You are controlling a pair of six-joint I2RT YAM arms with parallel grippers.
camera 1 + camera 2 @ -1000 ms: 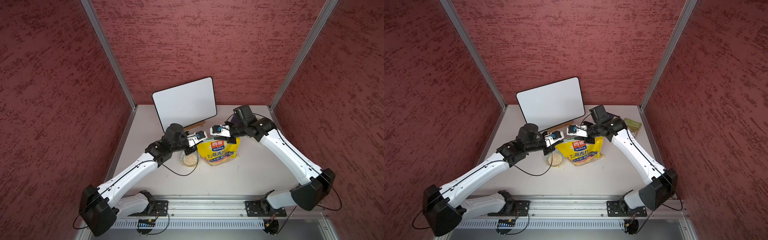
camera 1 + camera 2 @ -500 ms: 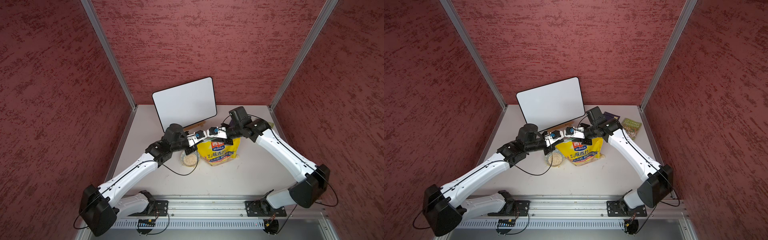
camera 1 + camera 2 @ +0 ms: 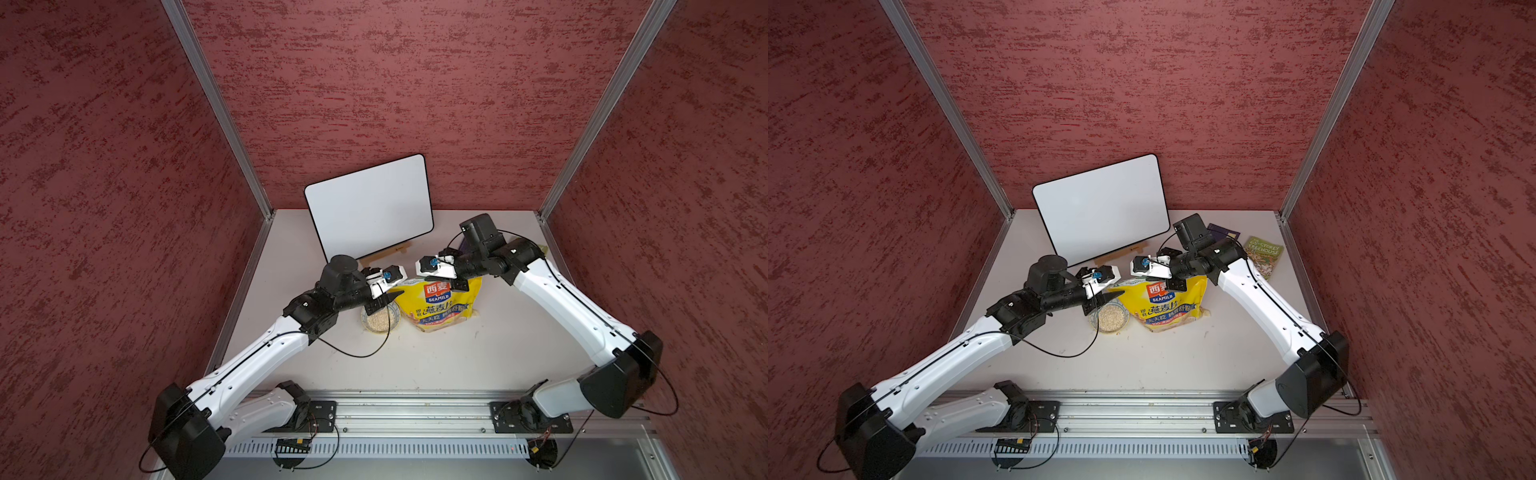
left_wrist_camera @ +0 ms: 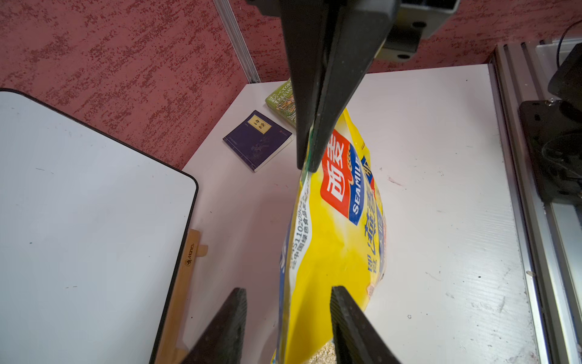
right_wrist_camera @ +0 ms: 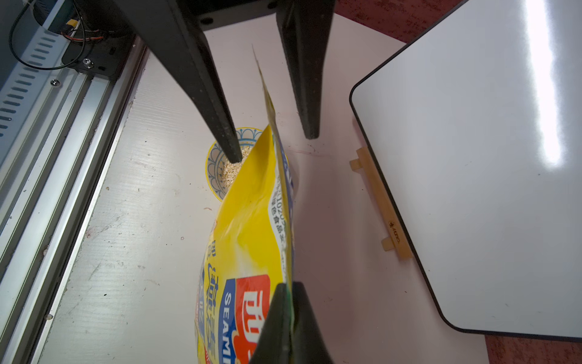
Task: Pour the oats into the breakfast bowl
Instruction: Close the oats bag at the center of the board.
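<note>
**Desk:** Where are you on the pour?

**Me:** I have the oats bag (image 3: 442, 309) standing on the table (image 3: 457, 361), mid-scene. The breakfast bowl (image 5: 212, 167) sits just left of it, and the bag's left top corner hangs over the bowl's rim. The bowl holds a good layer of oats (image 3: 1111, 318), so I judge the pouring mostly done and this the hand-off step.

**Desk:** And the 2 grippers?

**Me:** My right gripper (image 5: 291, 285) is clenched on the bag's top edge, by the red logo. My left gripper (image 4: 288, 291) is released. Its jaws stand apart on either side of the bag's left corner and are not pinching it.

**Desk:** So what next?

**Me:** I see 2 options. If the bowl is full enough, I back the left arm out leftward, clear of the corner and the bowl, while the right alone steadies the bag. If more is wanted, I close the left on that corner and tip again. Either way the limp bag needs support, or I expect it to slump and spill.

**Desk:** Anything in the way?

**Me:** No. The whiteboard (image 3: 370, 208) is far back, and the purple book (image 4: 256, 140) and green book (image 3: 1264, 253) are far right.
</note>
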